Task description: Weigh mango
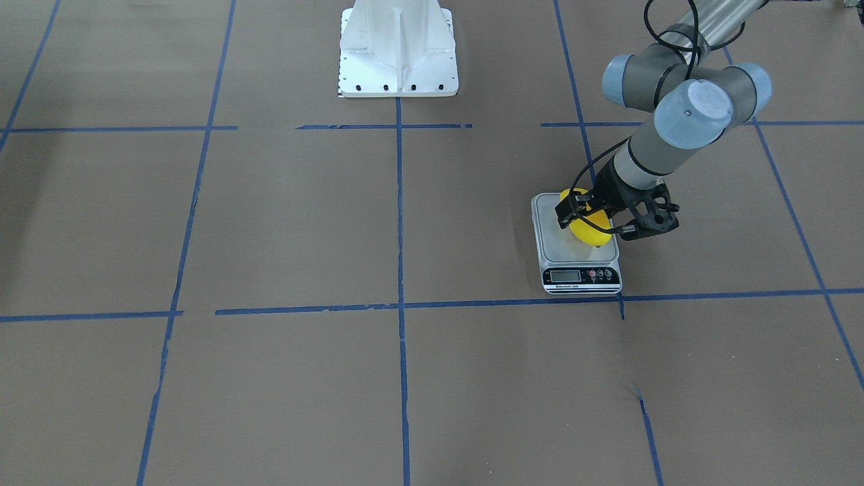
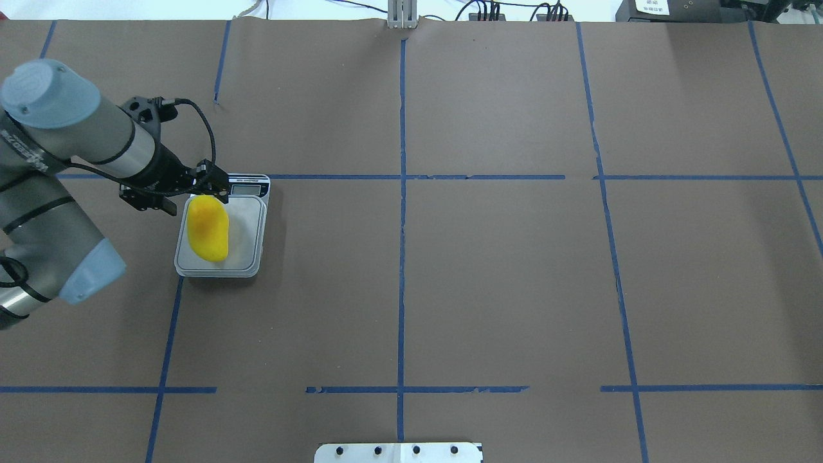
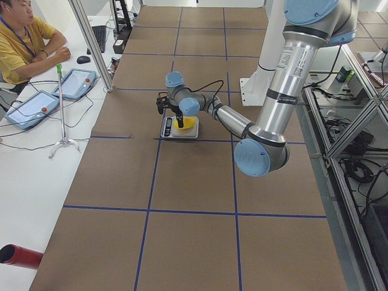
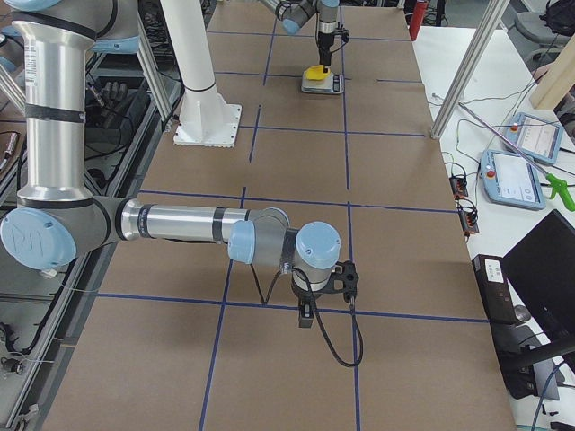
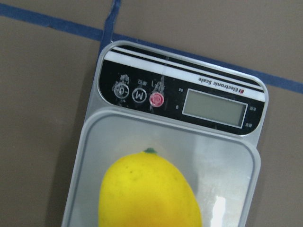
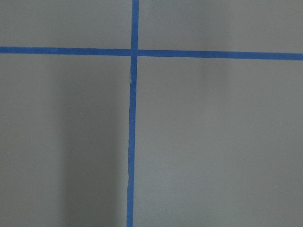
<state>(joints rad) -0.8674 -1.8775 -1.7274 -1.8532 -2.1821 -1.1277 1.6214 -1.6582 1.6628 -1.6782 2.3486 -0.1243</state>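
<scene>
The left arm (image 2: 77, 141) came in from the left edge of the overhead view, its forearm angled toward the scale and the wrist tipped down over it. The left gripper (image 1: 594, 224) hung over the far end of the mango (image 2: 208, 228). Its 2 fingers (image 1: 570, 209) were spread apart, 1 on each side of the fruit, not pinching it. The mango lay flat on the silver platform, toward its left side in the overhead view.

In the exterior right view, the right arm (image 4: 180, 223) stretched low across the lower half of the frame, its wrist bent down. The right gripper (image 4: 325, 292) pointed at the table (image 2: 501, 270) near a blue tape line (image 6: 131, 142). Its fingers were apart.

Counted: 1 mango, 1 scale, 1 blank display (image 5: 214, 108) and 3 round buttons (image 5: 139, 95) beside it.
</scene>
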